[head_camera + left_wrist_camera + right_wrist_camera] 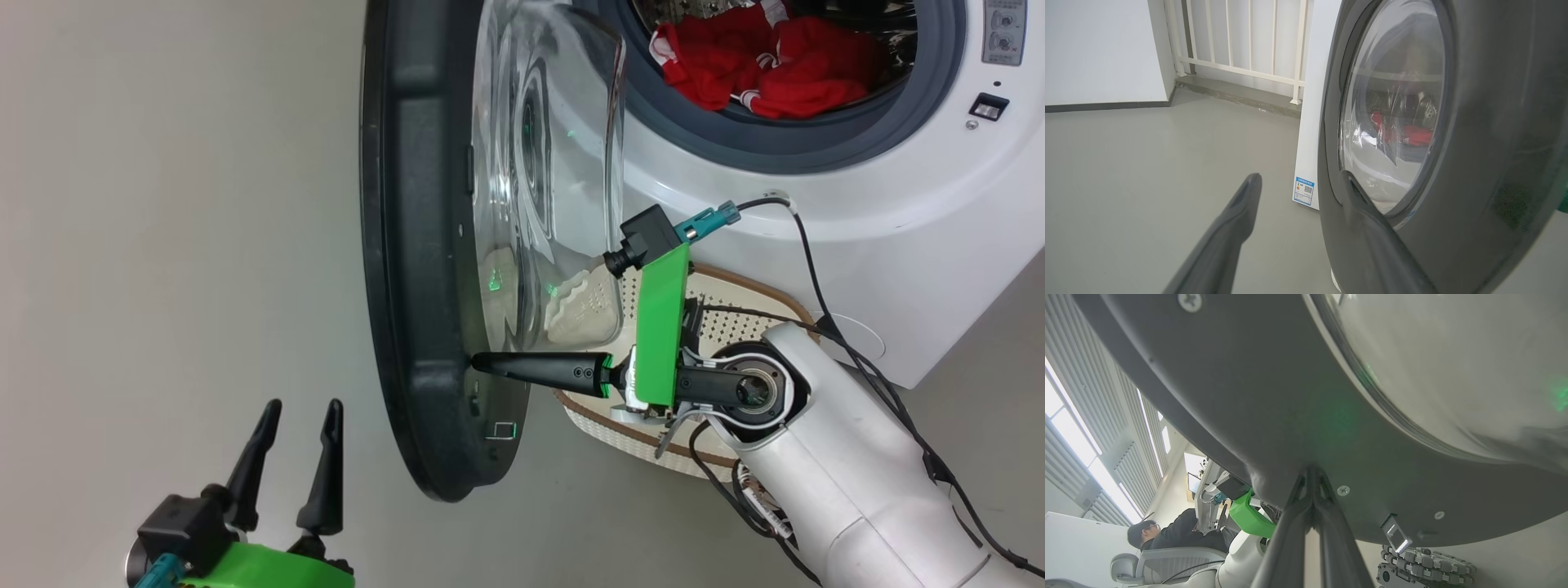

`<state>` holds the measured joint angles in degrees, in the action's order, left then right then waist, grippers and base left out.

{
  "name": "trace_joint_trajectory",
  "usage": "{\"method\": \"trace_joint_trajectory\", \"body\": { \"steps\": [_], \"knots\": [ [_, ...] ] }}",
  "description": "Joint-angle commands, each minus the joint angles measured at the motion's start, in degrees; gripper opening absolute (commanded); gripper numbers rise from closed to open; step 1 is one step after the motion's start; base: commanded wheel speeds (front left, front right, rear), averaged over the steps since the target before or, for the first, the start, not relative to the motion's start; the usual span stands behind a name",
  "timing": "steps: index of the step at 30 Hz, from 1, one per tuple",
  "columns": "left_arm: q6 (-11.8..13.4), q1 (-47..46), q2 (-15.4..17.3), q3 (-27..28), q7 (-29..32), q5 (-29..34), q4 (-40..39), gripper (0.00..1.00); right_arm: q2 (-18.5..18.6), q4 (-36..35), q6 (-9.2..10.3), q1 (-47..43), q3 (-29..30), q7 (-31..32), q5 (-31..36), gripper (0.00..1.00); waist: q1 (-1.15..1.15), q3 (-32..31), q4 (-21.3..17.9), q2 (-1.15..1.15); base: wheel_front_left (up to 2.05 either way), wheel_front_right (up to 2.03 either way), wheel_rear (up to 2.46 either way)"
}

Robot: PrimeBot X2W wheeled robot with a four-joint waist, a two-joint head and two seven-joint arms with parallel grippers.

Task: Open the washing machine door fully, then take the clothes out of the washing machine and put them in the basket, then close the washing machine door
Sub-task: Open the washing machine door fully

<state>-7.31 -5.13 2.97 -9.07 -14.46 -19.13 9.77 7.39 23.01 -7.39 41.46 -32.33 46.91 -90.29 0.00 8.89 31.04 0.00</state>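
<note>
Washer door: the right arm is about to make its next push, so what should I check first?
1. Contact: right gripper shut, tips on the inner rim of the door: ok.
2. Swing: door fully open: cannot tell; it stands edge-on in the head view.
3. Spare arm: left gripper open, apart from the door: ok.
4. Load: clothes inside the washer: ok.
5. Target: basket in front of the washer: ok.

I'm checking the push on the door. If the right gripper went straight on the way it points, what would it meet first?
The washing machine door: the shut right gripper points at its dark inner rim, tips right at it; whether they touch is unclear.
</note>
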Motion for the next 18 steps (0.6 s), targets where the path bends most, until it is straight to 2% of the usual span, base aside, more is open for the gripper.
{"method": "trace_joint_trajectory", "body": {
  "steps": [1, 5, 6, 7, 8, 9, 18],
  "knots": [
    [-0.2, -0.8, 0.7, 2.3, -0.5, 0.8, -0.9, 1.00, -2.4, -1.6, -0.10, 1.0, -0.5, -0.5, 0.1, 0.00, 0.00, -0.1, 0.0, 0.00, 0.00, 0.00, 0.00],
    [-0.2, -0.8, 0.6, 2.7, -0.5, 0.8, -0.8, 1.00, -2.4, -1.8, -0.10, 0.8, -0.6, -1.0, 0.6, 0.00, 0.00, 0.0, -0.3, 0.00, 0.00, 0.00, 0.00],
    [-0.2, -0.8, 0.6, 2.8, -0.5, 0.9, -0.7, 1.00, -2.2, -1.9, -0.10, 0.7, -0.6, -1.3, 0.8, 0.16, 0.00, -0.1, -0.5, 0.00, 0.00, 0.00, 0.00],
    [-0.2, -0.9, 0.7, 3.0, -0.5, 0.9, -0.6, 1.00, -1.9, -2.0, -0.10, 0.5, -0.5, -1.7, 1.0, 0.43, 0.00, -0.1, -0.6, 0.00, 0.00, 0.00, 0.00],
    [-0.2, -0.9, 0.7, 3.2, -0.5, 0.9, -0.5, 1.00, -1.6, -2.2, -0.10, 0.2, -0.3, -2.1, 1.2, 0.84, 0.00, -0.2, -0.8, 0.00, 0.00, 0.00, 0.00],
    [-0.2, -0.9, 0.8, 3.3, -0.5, 0.9, -0.4, 1.00, -1.3, -2.4, -0.10, -0.1, -0.2, -2.4, 1.3, 1.00, 0.00, -0.3, -1.0, 0.00, 0.00, 0.00, 0.00],
    [-0.2, -0.8, 1.4, 4.5, -0.5, 0.9, 0.7, 1.00, 3.0, -4.1, -0.10, -4.3, 0.3, -7.6, 3.7, 1.00, 0.00, -1.3, -3.2, 0.00, 0.00, 0.00, 0.00]
  ]
}}
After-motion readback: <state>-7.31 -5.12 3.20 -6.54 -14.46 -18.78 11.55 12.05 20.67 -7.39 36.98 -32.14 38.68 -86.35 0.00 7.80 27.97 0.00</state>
